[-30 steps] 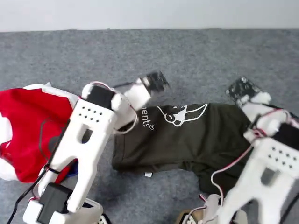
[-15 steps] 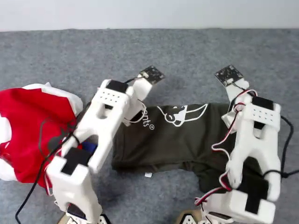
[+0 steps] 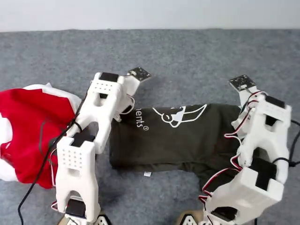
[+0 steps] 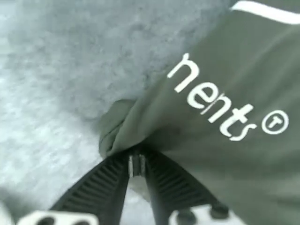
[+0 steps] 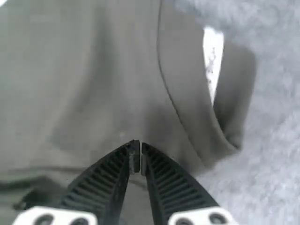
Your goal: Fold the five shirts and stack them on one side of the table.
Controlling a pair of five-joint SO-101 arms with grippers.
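Open room: a grey felt-like table cover [image 3: 187, 61] lay bare from 10 to 2 o'clock, beyond both arms.
Edges: the dark olive cotton T-shirt with white print [image 3: 178, 140] stretched flat from the centre toward 3 o'clock, its hem facing 9 o'clock.
Left gripper [image 4: 136, 164]: clenched on a bunched fold at the shirt's 9 o'clock edge, beside the white lettering.
Right gripper [image 5: 136, 157]: clenched on plain cloth near the shirt's 3 o'clock end, close to a folded seam.
Neighbour: a crumpled red and white shirt pile [image 3: 28, 131] sat at 9 o'clock, near the olive shirt.
Room: a pale wall band [image 3: 150, 14] ran along 12 o'clock.
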